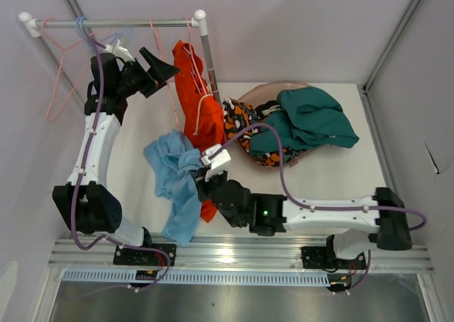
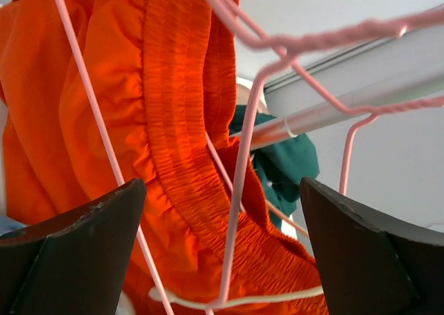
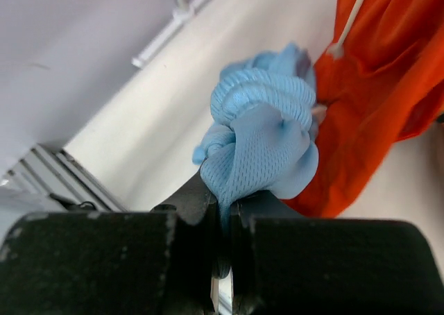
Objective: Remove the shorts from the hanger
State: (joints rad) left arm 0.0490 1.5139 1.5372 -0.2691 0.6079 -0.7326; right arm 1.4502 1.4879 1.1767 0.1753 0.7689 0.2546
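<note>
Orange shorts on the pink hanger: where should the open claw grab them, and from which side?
Probably the thick gathered waistband of the orange shorts, approached straight on by the open left gripper that faces it. The bunched ridge gives the jaws bulk to bite; closing between the pink hanger wires avoids pinching them.

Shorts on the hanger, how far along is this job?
Done: teal shorts and patterned shorts lie in the basin. In hand: the right tool is shut on the light blue shorts, off the rail. Left: the orange shorts still hang on a pink hanger, with the open left tool facing them.
</note>
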